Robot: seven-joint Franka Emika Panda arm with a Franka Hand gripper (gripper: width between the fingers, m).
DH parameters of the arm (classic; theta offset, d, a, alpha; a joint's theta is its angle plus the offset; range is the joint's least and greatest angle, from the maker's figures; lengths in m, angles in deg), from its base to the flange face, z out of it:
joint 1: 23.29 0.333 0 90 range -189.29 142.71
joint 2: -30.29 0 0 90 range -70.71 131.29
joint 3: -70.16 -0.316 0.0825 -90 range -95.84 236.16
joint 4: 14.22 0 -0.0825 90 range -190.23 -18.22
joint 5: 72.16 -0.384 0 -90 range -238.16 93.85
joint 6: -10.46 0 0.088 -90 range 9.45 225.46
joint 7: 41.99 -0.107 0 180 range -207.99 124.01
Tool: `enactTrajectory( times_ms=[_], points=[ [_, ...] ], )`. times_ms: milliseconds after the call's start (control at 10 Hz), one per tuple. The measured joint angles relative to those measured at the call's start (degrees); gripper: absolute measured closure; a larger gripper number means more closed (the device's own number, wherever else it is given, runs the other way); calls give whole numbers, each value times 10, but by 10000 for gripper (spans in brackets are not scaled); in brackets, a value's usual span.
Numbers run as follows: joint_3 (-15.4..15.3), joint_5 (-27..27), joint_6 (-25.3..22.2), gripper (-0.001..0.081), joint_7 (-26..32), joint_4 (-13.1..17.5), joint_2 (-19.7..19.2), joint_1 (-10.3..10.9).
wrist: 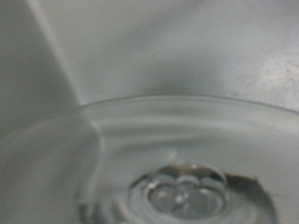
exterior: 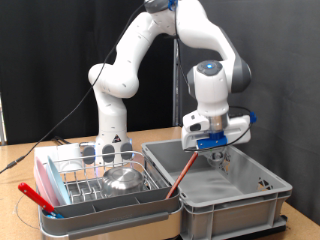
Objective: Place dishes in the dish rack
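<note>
One pincer over one grey crate; one steel bowl racked.

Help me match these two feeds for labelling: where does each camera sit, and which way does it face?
Exterior view: off the arm, above the table, facing the robot; shows the arm, the gripper over the grey crate, and the dish rack holding a steel bowl.
Wrist view: on the hand, looking close onto clear glassware against grey plastic; no fingers show.
Shared: probably the grey crate's inside.
</note>
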State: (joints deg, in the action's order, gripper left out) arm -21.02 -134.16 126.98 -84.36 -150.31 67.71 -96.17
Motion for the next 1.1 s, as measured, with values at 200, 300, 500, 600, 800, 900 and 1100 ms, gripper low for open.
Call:
enactTrajectory(
  times_ms=[200, 300, 500, 600, 800, 900, 1100],
  points=[
    [44, 6, -20, 693, 86, 4, -20, 26],
    [65, 12, -30, 693, 126, 7, -26, 40],
    [94, 13, -37, 693, 153, 10, -27, 63],
    [92, 13, -36, 693, 153, 8, -27, 62],
    [93, 15, -77, 693, 243, 13, -42, 63],
    [104, 16, -104, 693, 294, 23, -56, 69],
    [141, 23, -161, 693, 393, 43, -73, 97]
  ],
)
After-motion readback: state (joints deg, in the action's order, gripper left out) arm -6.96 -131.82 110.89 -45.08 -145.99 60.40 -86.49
